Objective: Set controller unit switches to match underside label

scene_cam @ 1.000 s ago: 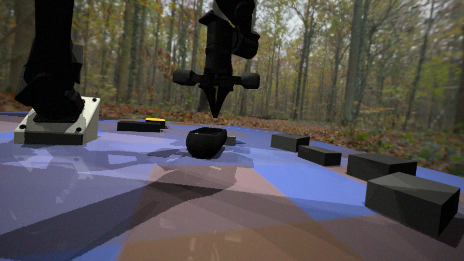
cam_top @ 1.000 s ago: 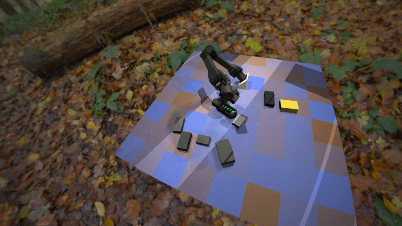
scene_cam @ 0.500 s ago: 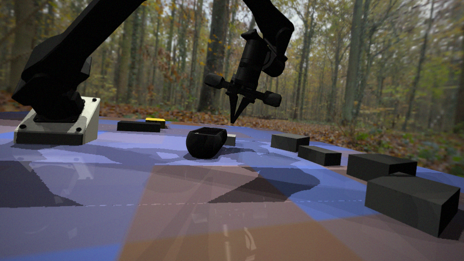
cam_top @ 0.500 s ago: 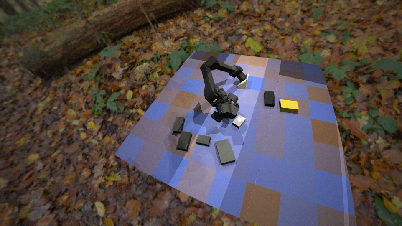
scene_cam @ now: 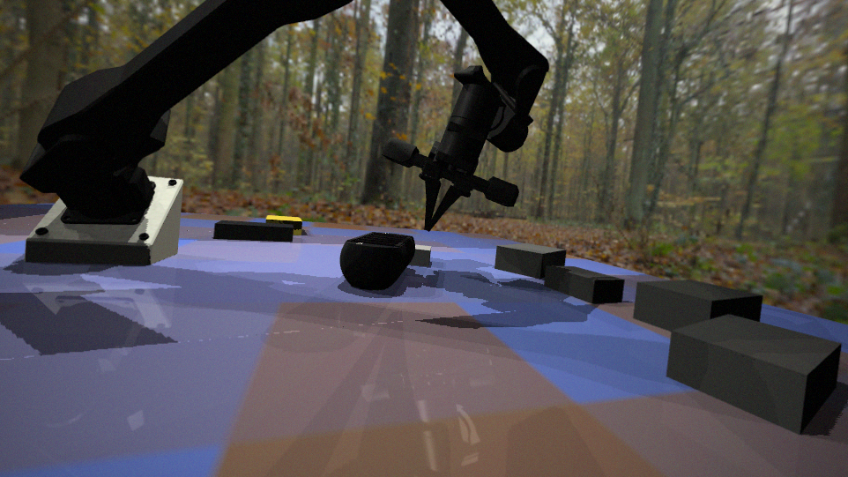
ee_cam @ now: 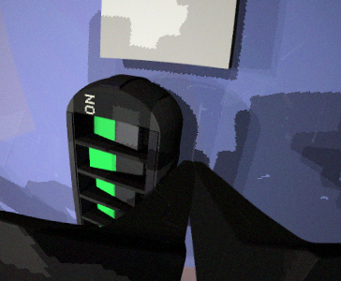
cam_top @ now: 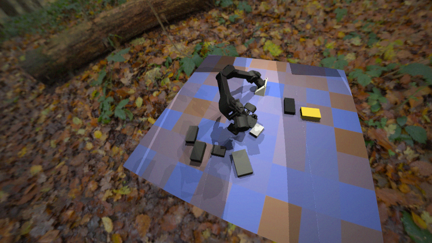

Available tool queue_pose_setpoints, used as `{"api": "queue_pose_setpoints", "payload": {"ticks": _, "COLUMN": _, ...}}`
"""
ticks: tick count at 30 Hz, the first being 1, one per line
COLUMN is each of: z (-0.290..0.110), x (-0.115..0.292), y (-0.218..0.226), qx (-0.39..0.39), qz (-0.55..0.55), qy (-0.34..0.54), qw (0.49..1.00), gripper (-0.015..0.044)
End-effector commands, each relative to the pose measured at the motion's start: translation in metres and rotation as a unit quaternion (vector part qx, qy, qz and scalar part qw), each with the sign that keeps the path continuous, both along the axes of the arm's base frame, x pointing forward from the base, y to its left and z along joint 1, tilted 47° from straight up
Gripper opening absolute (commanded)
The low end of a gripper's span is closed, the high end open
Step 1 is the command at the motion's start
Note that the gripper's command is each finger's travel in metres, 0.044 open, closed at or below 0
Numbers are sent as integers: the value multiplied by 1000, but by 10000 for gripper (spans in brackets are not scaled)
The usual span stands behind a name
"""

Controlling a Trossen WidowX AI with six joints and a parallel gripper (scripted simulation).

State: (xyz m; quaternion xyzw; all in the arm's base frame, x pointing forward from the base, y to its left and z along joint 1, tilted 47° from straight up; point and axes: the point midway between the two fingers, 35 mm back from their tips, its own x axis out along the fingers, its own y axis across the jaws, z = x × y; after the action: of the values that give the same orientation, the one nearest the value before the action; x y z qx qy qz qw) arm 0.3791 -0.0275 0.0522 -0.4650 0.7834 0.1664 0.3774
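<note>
The dark grey controller unit (scene_cam: 375,262) (ee_cam: 111,94) sits on its base on the bench; its label is hidden. In the wrist view its rounded end with the "ON" mark is at the top, and several rockers show green parts on the ON side; the fingers hide the others, and I cannot tell surely which ends are down. My gripper (scene_cam: 427,227) (ee_cam: 190,170) is shut and empty. Its tips are above bench level, just off the unit's right long side in the wrist view. In the top view the gripper and wrist hide the unit.
A white block (cam_top: 256,129) (scene_cam: 422,256) (ee_cam: 203,37) lies just beyond the unit's ON-marked end. A black block (cam_top: 289,105) (scene_cam: 252,231) and a yellow block (cam_top: 310,112) (scene_cam: 284,219) lie farther off. A large grey slab (cam_top: 242,162) and several smaller dark blocks lie across the bench.
</note>
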Motion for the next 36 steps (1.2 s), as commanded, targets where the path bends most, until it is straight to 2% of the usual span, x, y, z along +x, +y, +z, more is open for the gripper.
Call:
{"api": "queue_pose_setpoints", "payload": {"ticks": 1, "z": 5, "x": -6, "y": 0, "qx": -9, "qz": 15, "qy": -10, "qw": 1000, "gripper": 0}}
{"api": "queue_pose_setpoints", "payload": {"ticks": 17, "z": 32, "x": -67, "y": -2, "qx": -65, "qz": 109, "qy": -89, "qw": 988, "gripper": 0}}
{"api": "queue_pose_setpoints", "payload": {"ticks": 36, "z": 27, "x": -150, "y": -21, "qx": -125, "qz": 188, "qy": -170, "qw": 959, "gripper": 0}}
